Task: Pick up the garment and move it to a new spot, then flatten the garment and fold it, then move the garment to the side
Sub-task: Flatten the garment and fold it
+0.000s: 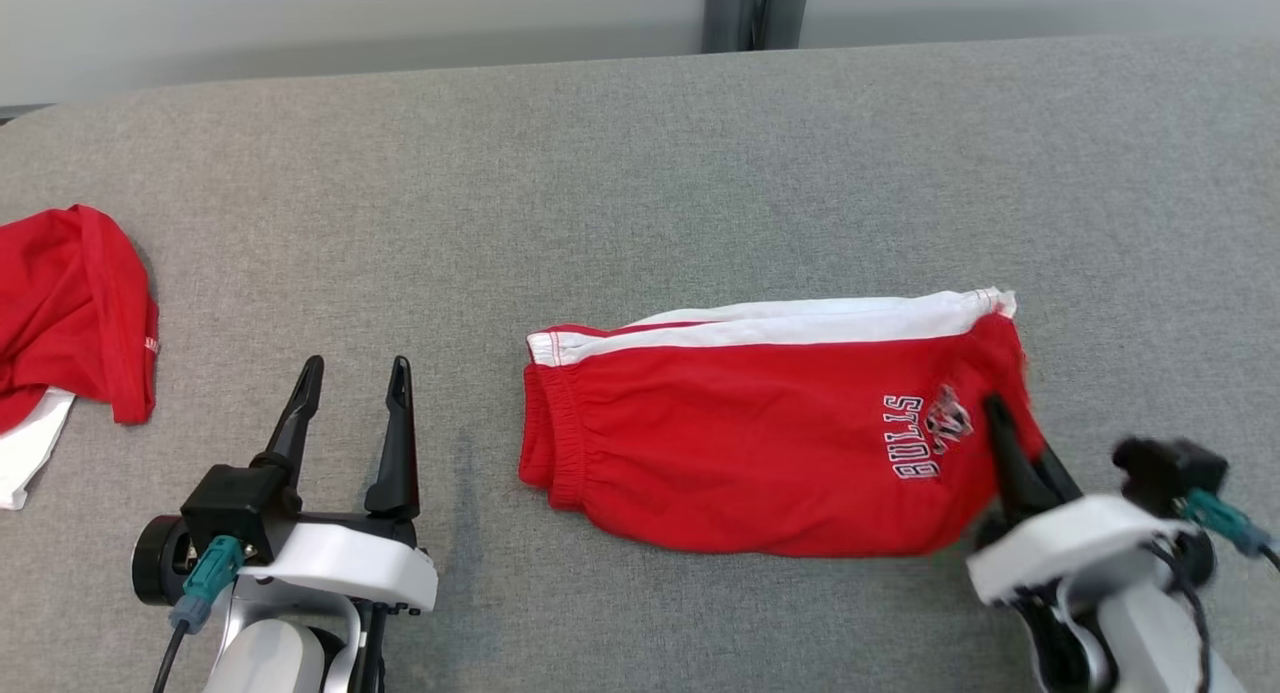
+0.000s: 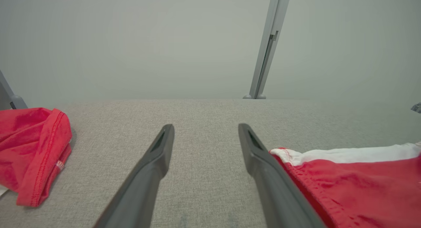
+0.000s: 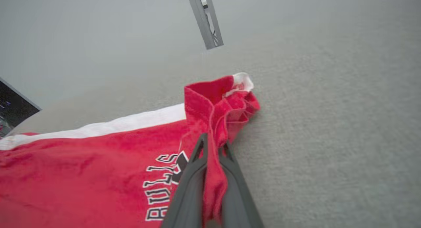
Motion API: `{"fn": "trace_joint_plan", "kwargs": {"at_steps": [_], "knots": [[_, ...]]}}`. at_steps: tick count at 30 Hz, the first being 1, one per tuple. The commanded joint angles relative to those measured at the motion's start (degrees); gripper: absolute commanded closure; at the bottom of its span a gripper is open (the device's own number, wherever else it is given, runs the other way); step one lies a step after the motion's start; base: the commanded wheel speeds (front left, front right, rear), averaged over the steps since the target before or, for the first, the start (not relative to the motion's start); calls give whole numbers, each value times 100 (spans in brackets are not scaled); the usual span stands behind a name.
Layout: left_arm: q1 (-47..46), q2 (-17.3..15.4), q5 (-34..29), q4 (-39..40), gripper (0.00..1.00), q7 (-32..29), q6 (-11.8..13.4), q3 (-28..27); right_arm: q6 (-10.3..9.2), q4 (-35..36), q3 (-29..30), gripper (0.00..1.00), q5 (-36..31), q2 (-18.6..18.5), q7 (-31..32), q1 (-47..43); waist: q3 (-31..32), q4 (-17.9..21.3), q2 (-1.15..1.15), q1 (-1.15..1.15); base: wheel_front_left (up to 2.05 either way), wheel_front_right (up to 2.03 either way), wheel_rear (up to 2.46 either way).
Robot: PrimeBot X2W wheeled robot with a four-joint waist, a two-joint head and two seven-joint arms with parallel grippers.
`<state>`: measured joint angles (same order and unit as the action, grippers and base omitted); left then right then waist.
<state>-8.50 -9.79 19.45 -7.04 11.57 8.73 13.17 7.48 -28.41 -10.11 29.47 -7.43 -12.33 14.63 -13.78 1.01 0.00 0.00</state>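
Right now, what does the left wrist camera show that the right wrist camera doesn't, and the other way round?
Left wrist view: the left gripper open over the grey table, with another red garment off to its left. Right wrist view: the right gripper shut on a bunched edge of the red shorts, beside the BULLS lettering. Both: the shorts with their white stripe, the grey table and a metal post behind it.

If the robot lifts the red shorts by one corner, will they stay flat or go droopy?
Probably droopy: the shorts are soft cloth, bunched where the right hand pinches the hem. They likely weigh little, since they look thin. Pushed on the fuzzy table, they'd probably wrinkle, not slide.
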Motion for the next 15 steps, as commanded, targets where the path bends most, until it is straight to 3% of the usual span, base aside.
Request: {"fn": "trace_joint_plan", "kwargs": {"at_steps": [1, 9, 15], "knots": [[30, -23, 20, 14, 0, -13, 35, -2, 3, 222, -95, 100, -32, 51, 37, 122, 24, -1, 0, 0, 0, 0, 0], [-72, 27, 72, -61, 0, -22, -43, 113, 3, 1189, -1340, 100, 29, 331, 583, 617, 127, -183, 0, 0, 0, 0, 0], [-137, 121, 99, -167, 0, 19, -102, 224, 3, 1016, -2356, 100, 420, 423, 695, 924, 154, -482, 0, 0, 0, 0, 0]]}}
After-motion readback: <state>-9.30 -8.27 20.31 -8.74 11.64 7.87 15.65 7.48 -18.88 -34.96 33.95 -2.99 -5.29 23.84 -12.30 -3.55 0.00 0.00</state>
